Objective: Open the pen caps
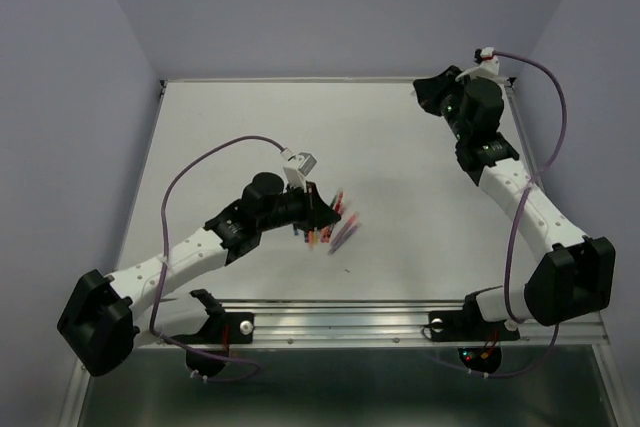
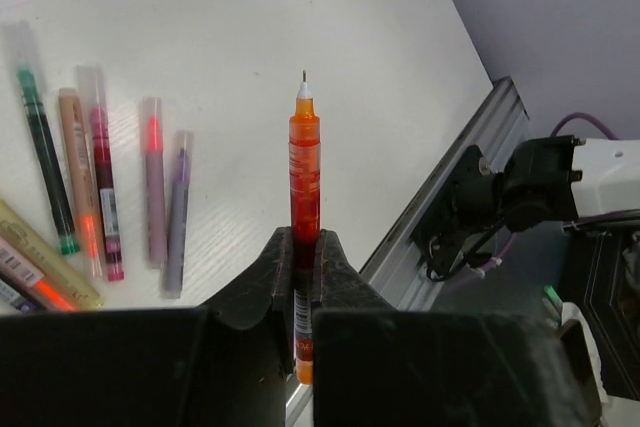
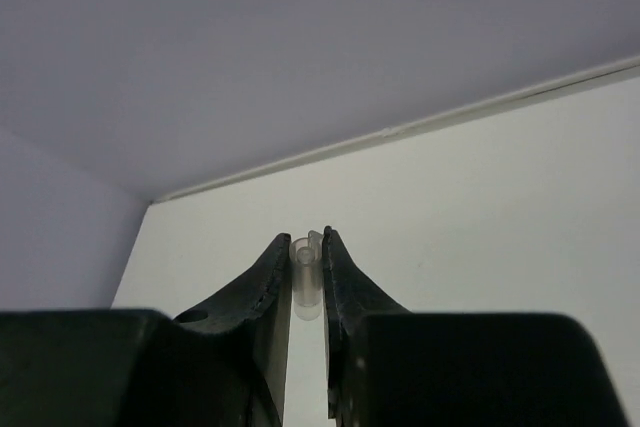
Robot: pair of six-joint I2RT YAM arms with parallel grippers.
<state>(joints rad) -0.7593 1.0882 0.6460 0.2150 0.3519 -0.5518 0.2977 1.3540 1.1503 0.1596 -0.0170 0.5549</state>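
The clear cap (image 3: 305,285) is off its pen: your right fingers (image 3: 272,282) are pinching it, a short see-through tube standing upright between the tips. From above, that wrist sits over the far right corner of the bench (image 1: 400,162), close to the grey walls. The pen it belongs to is well apart from it, on your other side. Your left fingers (image 2: 268,282) are clamped on the orange pen (image 2: 304,152) around the lower part of its barrel. Its bare fine tip points away from the wrist camera and its rear end pokes out behind the grip. To the left of it in the left wrist view, more pens lie flat on the bench in a loose row: a green pen (image 2: 45,162), a tan pen (image 2: 76,172), a pink pen (image 2: 104,192), a greyish pen (image 2: 153,187) with a red tip, and a purple pen (image 2: 177,217). A few more cross at the lower left edge. Their front ends look hazy, as if see-through caps cover the tips, but you cannot tell for sure. In the overhead view this cluster of pens (image 1: 340,230) lies near the middle of the bench, just beside your left wrist. The metal rail (image 2: 440,187) at the near edge of the bench runs to the right of the orange pen.
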